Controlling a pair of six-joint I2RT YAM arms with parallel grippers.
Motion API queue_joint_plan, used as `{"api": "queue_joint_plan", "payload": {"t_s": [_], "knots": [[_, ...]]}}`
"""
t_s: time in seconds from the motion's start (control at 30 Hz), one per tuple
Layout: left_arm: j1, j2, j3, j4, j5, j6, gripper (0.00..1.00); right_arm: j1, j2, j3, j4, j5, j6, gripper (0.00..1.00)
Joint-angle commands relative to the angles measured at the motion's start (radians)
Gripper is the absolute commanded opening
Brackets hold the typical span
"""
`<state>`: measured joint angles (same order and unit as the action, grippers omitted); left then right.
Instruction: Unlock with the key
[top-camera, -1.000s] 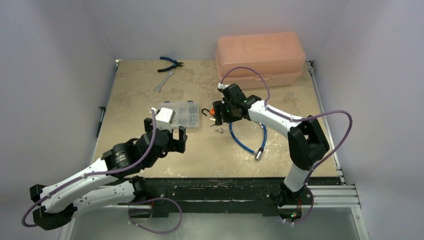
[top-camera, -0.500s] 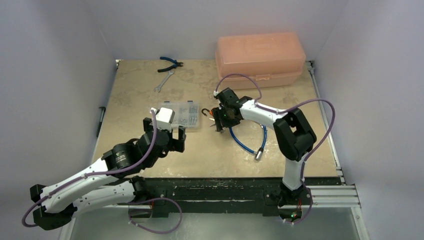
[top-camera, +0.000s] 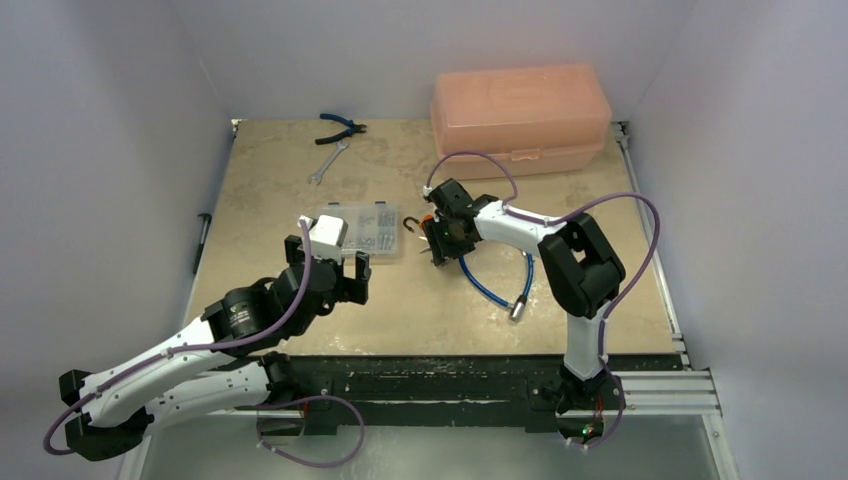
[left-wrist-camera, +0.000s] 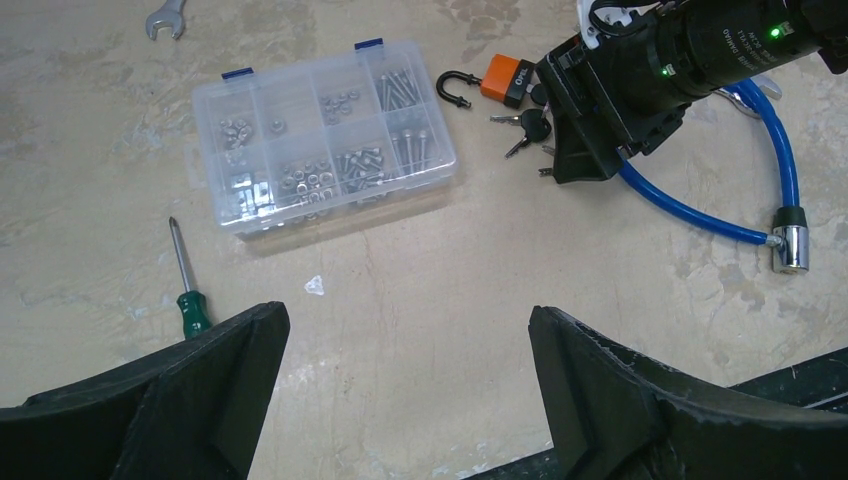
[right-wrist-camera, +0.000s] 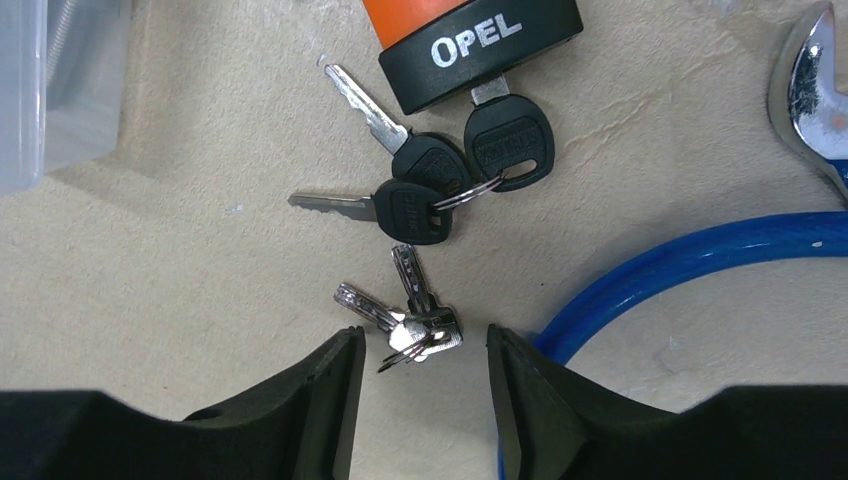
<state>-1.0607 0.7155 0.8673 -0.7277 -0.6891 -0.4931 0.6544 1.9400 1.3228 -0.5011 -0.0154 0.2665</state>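
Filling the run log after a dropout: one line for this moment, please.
right gripper open, straddling silver key bunch | black-headed key in orange padlock | left gripper open, empty

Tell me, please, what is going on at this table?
The right tool is down at the keys beside the orange padlock, its fingers apart on either side of the bare silver key bunch, gripping nothing. A black-headed key sits in the padlock's base. The left tool hovers wide open and empty.
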Motion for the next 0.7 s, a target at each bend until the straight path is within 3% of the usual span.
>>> {"api": "queue_joint_plan", "payload": {"t_s": [0.0,0.37,0.67], "knots": [[0.004,-0.01,-0.003,0.015,-0.024,0.016,0.99,0.005,0.016,0.032,0.023,0.024,-0.021,0.53],[0.004,-0.012,-0.004,0.014,-0.029,0.016,0.99,0.021,0.019,0.003,0.026,0.034,-0.019,0.31],[0.005,-0.017,-0.004,0.012,-0.031,0.014,0.99,0.029,-0.017,-0.031,0.055,0.017,-0.006,0.07]]}}
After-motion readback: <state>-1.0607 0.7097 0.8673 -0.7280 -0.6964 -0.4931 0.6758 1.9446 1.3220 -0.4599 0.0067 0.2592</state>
